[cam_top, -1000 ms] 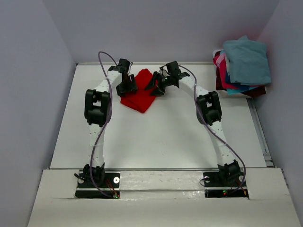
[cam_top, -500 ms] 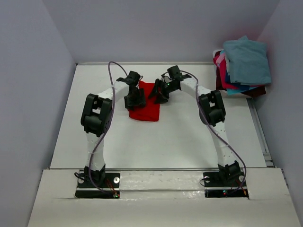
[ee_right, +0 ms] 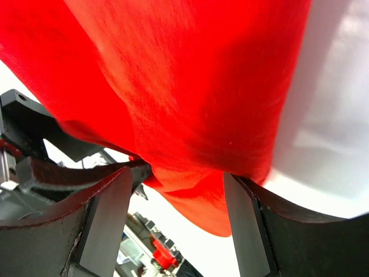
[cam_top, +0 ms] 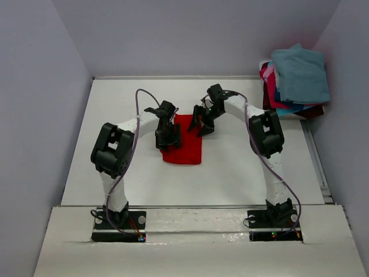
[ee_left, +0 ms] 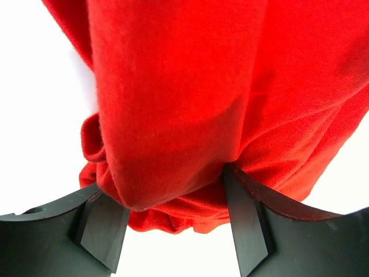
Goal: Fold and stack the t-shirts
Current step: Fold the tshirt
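The bright red t-shirt [cam_top: 183, 151] lies as a folded oblong in the middle of the white table [cam_top: 236, 173], its far edge raised between the two grippers. My left gripper [cam_top: 168, 134] is at the middle of its left edge and my right gripper [cam_top: 203, 123] at its far right corner. In the left wrist view a thick bunch of red cloth [ee_left: 184, 86] fills the gap of the left gripper [ee_left: 173, 216] and touches both fingers. The right gripper [ee_right: 179, 213] likewise has red cloth [ee_right: 184, 75] hanging between its wide-set fingers.
A pile of other t-shirts [cam_top: 297, 78], teal-blue on top with pink, blue and dark maroon beneath, sits on a stand at the back right, beyond the table's right edge. Grey walls close in the table on the left, right and far sides.
Both grippers have come toward the near side and slightly right, bringing the red t-shirt with them from the far part of the table to the middle.
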